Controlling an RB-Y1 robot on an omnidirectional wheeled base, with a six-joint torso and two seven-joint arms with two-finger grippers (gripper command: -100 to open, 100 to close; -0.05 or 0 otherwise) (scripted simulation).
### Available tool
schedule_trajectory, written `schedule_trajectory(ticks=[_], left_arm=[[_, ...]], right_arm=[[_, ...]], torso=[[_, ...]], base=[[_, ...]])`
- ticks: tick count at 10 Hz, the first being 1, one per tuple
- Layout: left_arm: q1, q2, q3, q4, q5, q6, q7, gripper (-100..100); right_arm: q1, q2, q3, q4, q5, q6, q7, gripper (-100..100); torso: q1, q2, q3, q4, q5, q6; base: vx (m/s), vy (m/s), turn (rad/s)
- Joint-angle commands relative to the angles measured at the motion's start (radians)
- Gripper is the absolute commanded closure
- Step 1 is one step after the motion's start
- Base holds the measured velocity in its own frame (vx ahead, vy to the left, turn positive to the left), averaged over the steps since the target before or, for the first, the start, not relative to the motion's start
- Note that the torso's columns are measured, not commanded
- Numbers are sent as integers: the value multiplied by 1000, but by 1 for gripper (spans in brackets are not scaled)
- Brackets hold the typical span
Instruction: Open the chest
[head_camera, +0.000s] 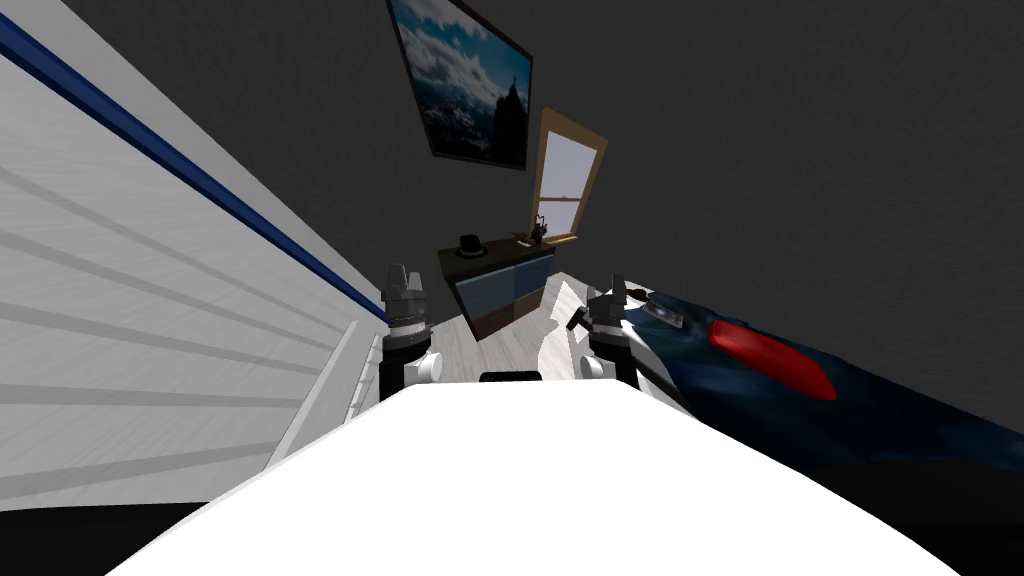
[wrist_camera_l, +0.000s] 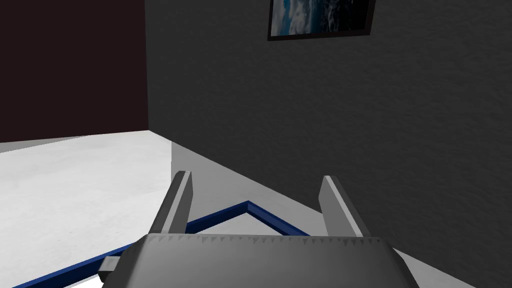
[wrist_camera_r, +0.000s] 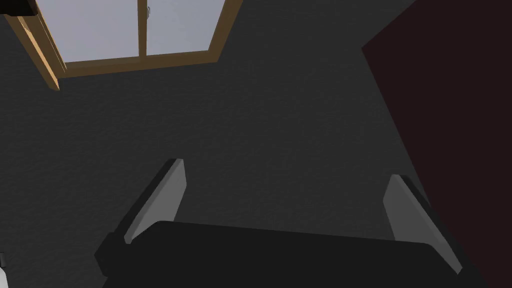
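Note:
The chest is a low cabinet with a dark top and blue front panels, standing against the far dark wall under the window, well ahead of both arms. Its front looks shut. My left gripper is raised in front of my body at the left, and its fingers stand open with nothing between them. My right gripper is raised at the right, level with the left one, also far short of the chest. Its fingers are open and hold nothing.
A black hat and a small dark ornament sit on the chest's top. A bed with a dark blue cover and a red pillow runs along my right. A white slatted surface with a blue stripe rises close at my left. Pale floor leads to the chest.

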Motion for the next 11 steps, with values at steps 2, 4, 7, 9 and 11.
schedule_trajectory(ticks=[2,4,7,9,11], left_arm=[[0,0,0,0,0,0,0,0],[0,0,0,0,0,0,0,0],[0,0,0,0,0,0,0,0],[0,0,0,0,0,0,0,0],[-4,57,5,13,3,5,0,-100]], right_arm=[[0,0,0,0,0,0,0,0],[0,0,0,0,0,0,0,0],[0,0,0,0,0,0,0,0],[0,0,0,0,0,0,0,0],[0,0,0,0,0,0,0,0]], torso=[[0,104,-209,105,0,0],[0,248,-497,248,0,0],[0,470,-939,470,0,0],[0,618,-1234,617,0,0],[0,724,-1451,724,0,0]], base=[[0,0,0],[0,0,0],[0,0,0],[0,0,0],[30,-18,17]])
